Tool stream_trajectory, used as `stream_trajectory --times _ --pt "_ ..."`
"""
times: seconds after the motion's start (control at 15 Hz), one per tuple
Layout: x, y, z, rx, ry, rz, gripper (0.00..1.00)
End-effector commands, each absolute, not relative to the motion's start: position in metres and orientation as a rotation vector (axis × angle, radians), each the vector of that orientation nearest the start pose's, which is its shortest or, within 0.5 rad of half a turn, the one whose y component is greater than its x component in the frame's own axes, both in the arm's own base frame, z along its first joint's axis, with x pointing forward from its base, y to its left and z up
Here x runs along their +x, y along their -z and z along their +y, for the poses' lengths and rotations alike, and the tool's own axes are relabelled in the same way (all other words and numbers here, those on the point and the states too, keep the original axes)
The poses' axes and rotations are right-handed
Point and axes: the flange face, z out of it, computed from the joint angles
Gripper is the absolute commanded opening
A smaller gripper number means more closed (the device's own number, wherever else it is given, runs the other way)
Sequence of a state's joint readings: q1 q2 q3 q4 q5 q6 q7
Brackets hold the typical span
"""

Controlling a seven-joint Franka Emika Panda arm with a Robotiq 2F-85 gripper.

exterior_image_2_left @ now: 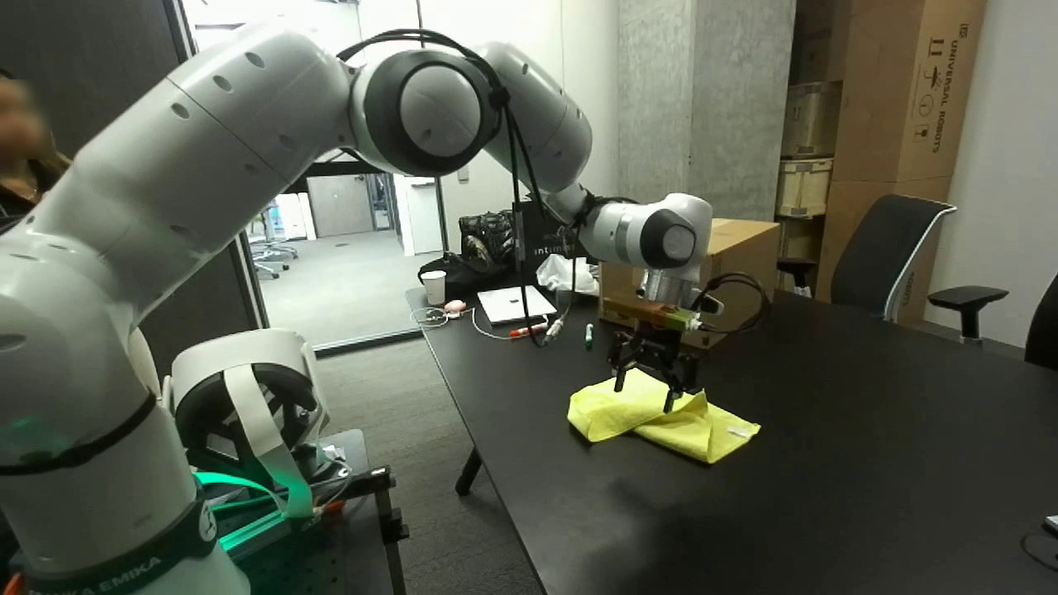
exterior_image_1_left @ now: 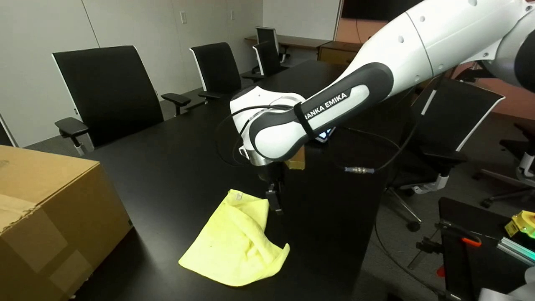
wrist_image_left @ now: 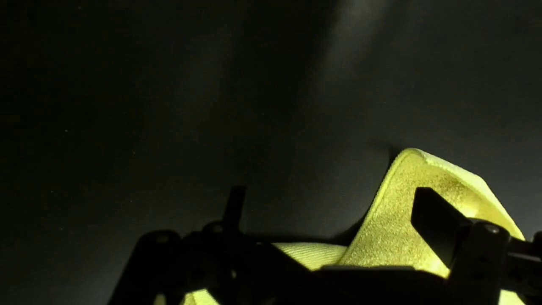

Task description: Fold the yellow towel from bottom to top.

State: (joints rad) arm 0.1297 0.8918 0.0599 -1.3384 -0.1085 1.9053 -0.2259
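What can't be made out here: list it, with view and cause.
What lies under the folds of the yellow towel: both exterior views, hidden by the cloth itself.
Much of that cloth: wrist view, behind the gripper or past the bottom edge.
Any print on its tag: both exterior views, too small.
Features of the person: in an exterior view, blurred and cut off by the left edge.

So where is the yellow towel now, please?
In an exterior view, the yellow towel lies on the black table, right of the cardboard box; in both exterior views, the open gripper is close to it.
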Motion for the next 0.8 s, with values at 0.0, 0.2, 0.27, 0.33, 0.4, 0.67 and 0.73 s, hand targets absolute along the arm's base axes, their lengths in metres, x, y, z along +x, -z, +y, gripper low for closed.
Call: stream_trajectory --times 0.0,0.2,0.27,0.33,0.4,0.67,0.73 --pt "0.658 -0.172 0.124 -3.073 -0.423 -0.946 1.00" --pt "0.631 -0.159 0.128 -3.057 -0.367 -1.075 1.00" --pt "0.620 -0.157 0.128 -3.044 -0.349 -1.096 1.00" --pt "0.609 -0.154 0.129 -3.025 -0.328 -1.117 1.00" --pt "0.598 -0.152 0.129 -3.009 -0.301 -1.112 1.00" --pt "0.551 -0.154 0.131 -2.902 -0.206 -1.186 1.00" --pt "0.544 -0.156 0.133 -2.866 -0.190 -1.223 1.00"
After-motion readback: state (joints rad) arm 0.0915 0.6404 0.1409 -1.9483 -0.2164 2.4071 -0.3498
